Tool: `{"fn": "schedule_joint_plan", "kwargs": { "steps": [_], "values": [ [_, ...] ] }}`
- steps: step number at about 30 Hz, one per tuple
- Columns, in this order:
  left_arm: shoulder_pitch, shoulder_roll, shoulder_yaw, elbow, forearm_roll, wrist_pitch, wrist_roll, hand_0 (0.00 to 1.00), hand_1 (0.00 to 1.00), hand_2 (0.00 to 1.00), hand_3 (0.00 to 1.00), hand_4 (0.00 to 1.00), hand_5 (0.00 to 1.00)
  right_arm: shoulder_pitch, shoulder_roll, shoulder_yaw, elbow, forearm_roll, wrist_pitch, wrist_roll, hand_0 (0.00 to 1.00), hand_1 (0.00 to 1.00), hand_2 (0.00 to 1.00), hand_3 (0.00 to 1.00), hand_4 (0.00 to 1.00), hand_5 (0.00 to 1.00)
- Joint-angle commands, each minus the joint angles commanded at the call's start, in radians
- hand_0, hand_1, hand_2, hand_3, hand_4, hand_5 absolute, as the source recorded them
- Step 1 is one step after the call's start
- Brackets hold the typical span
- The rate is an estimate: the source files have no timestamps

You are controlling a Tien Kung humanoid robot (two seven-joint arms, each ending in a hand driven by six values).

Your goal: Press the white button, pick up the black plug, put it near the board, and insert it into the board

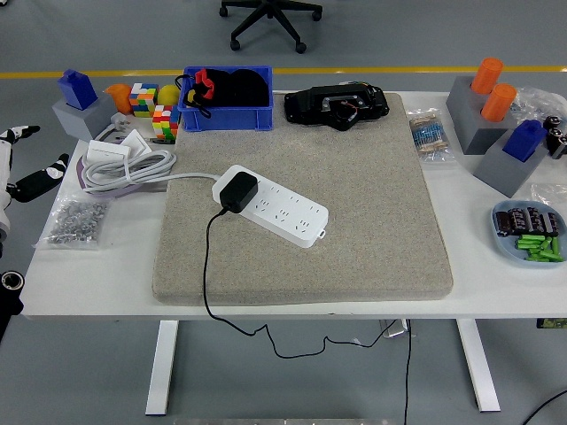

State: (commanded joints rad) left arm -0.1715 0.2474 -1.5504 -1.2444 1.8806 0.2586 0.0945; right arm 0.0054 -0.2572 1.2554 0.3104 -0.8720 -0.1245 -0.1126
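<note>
Head view: black plug sits in the white board on the mat.
Left hand is at the left table edge, fingers spread, holding nothing; the white cable coil lies to its right and the blue bin farther back.

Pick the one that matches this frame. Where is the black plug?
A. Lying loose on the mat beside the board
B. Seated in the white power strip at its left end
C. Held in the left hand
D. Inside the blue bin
B: the black plug sits in the white power strip at its left end, its cable trailing off the mat's near edge.
</note>
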Motion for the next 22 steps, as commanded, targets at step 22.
{"fn": "schedule_joint_plan", "kwargs": {
  "steps": [22],
  "values": [
    [0.006,-0.012,-0.004,-0.001,-0.003,0.000,-0.005,0.935,0.917,0.859,0.824,0.737,0.297,0.004,-0.006,0.018,-0.007,-0.008,0.000,0.000,0.590,0.499,0.515,0.529,0.654,0.341]
  ]
}}
